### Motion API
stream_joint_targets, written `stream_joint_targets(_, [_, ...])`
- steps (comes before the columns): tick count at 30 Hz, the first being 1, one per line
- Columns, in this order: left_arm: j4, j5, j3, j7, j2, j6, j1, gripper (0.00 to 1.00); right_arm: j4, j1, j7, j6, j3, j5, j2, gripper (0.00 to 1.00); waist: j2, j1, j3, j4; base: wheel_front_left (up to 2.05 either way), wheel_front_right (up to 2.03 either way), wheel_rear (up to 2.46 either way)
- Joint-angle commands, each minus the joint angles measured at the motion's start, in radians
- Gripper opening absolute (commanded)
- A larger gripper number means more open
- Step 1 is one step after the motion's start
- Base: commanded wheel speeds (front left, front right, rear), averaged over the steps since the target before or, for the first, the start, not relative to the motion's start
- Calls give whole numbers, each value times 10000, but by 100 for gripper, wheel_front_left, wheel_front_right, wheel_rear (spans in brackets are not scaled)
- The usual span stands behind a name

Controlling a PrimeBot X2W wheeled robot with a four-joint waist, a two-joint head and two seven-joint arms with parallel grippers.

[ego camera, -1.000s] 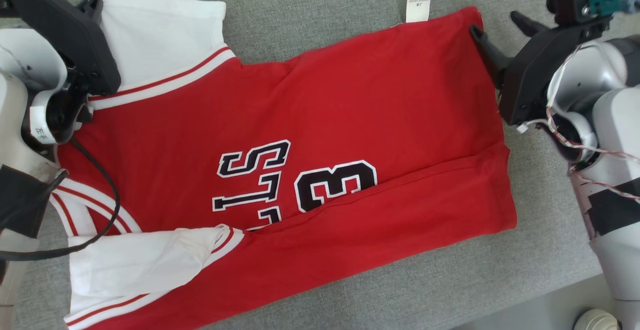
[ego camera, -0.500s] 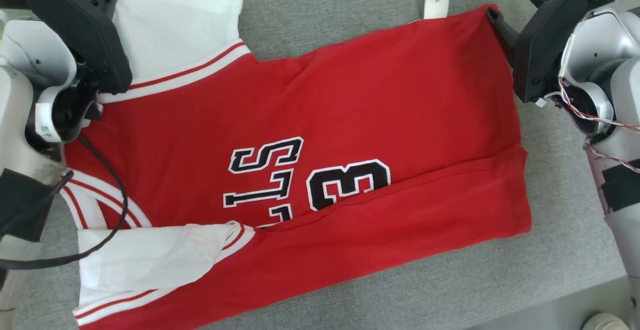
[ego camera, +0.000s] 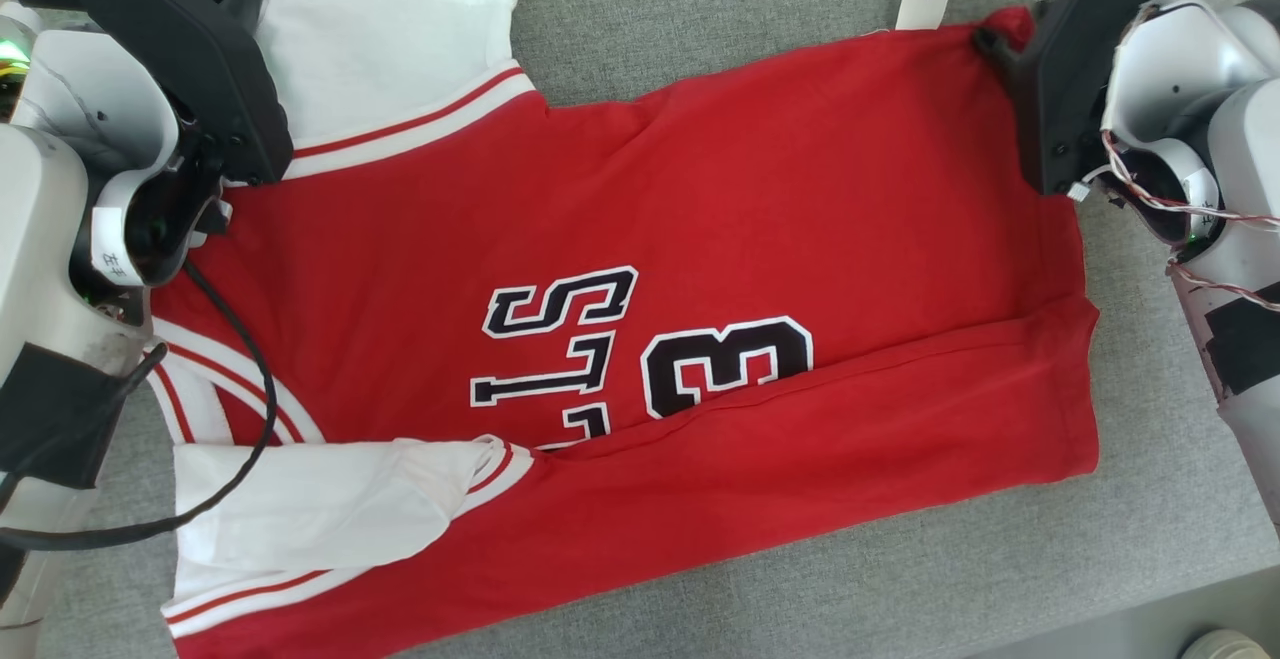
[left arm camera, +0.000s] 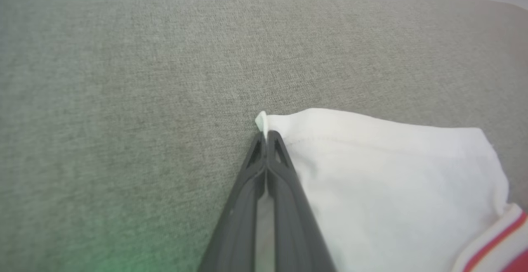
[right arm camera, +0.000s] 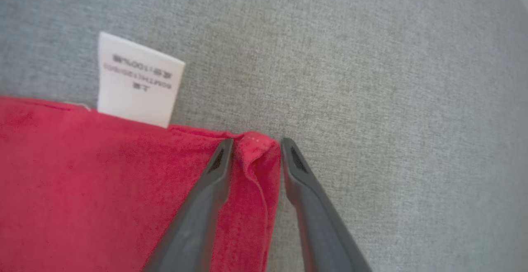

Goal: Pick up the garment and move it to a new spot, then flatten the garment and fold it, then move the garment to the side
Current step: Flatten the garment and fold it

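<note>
Red garment [ego camera: 720, 199] spans the bench [ego camera: 700, 19] left to right.
Left tool [left arm camera: 266, 133] is pressed together on the white sleeve corner [left arm camera: 261, 120], upper left; right tool [right arm camera: 255, 144] straddles the red hem corner [right arm camera: 253, 154], upper right, jaws spread.

Pale grey forearms [ego camera: 40, 209] framing left and right edges, black tape [ego camera: 50, 419] wrapping both; black cable [ego camera: 268, 409] looping lower left; red-white wires [ego camera: 1160, 204] trailing upper right; dark fingers [left arm camera: 288, 206] tapering thin.
</note>
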Motion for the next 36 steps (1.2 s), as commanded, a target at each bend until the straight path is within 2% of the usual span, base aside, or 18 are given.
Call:
stream_joint_targets(1, [199, -66, -266, 107, -130, -57, 466, 0, 296, 250, 49, 10, 92, -41, -72, 0, 1, 1, -8, -5, 0, 0, 0])
stream_joint_targets(3, [104, 62, -131, -315, -97, -125, 299, 0, 319, 121, -216, -1, -137, -139, -50, 0, 1, 1, -17, -14, 0, 0, 0])
stream_joint_targets(9, [-35, 352, 315, -2622, -30, -942, -85, 0, 575, -124, -1807, 0, -1109, -743, 600, 0, 1, 1, -93, 3, 0, 0, 0])
stream_joint_targets(16, [413, 308, 534, -3841, -98, -1330, -57, 0, 1254, 3, -2534, 2, -1237, -946, 1091, 0, 1, 1, -312, 196, 0, 0, 0])
stream_joint_targets(20, [326, 134, 657, -4663, -336, -1482, 353, 0, 1283, 112, -3022, 2, -1177, -850, 971, 0, 1, 1, -569, 399, 0, 0, 0])
stream_joint_targets(25, [-9, -266, 889, -5175, -415, -1666, 875, 0, 1145, 332, -3286, 2, -983, -566, 824, 0, 1, 1, -889, 576, 0, 0, 0])
stream_joint_targets(29, [-554, -695, 1052, -5494, -331, -1771, 1504, 0, 1026, 670, -3410, 2, -801, -341, 533, 0, 1, 1, -1340, 753, 0, 0, 0])
stream_joint_targets(36, [-1873, -1230, 711, -6001, -414, -2032, 2916, 0, 710, 1462, -3815, 2, -432, -47, -11, 0, 1, 1, -2120, 1125, 0, 0, 0])
